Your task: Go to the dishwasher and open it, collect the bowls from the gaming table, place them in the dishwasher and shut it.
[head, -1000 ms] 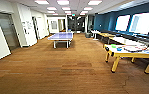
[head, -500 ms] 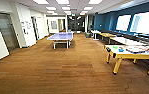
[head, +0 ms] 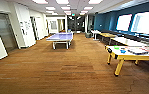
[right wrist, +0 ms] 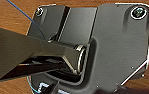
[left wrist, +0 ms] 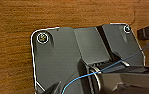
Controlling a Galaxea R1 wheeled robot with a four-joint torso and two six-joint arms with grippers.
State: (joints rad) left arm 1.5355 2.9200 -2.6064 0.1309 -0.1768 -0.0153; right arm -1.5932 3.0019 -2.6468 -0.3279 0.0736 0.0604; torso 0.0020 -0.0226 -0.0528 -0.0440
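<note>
Robot is sitting on open wood floor (head: 72, 72); the bowl-collecting step appears in hand. The gaming table (head: 120, 56), white top with yellow rim, is standing at 3 o'clock, well apart. On its near end the green bowl (head: 116, 47) and blue bowl (head: 122, 51) are lying near each other. A blue table-tennis table (head: 60, 37) is standing at 12 o'clock. Next move calls for turning right and closing on the yellow table. Both wrist cameras are facing the floor; pincer opening on either arm: cannot tell. Dishwasher location: undetermined.

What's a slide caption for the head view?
Wood-floored hall: yellow-rimmed gaming table at right holding green bowl and blue bowl; blue table-tennis table ahead.
</note>
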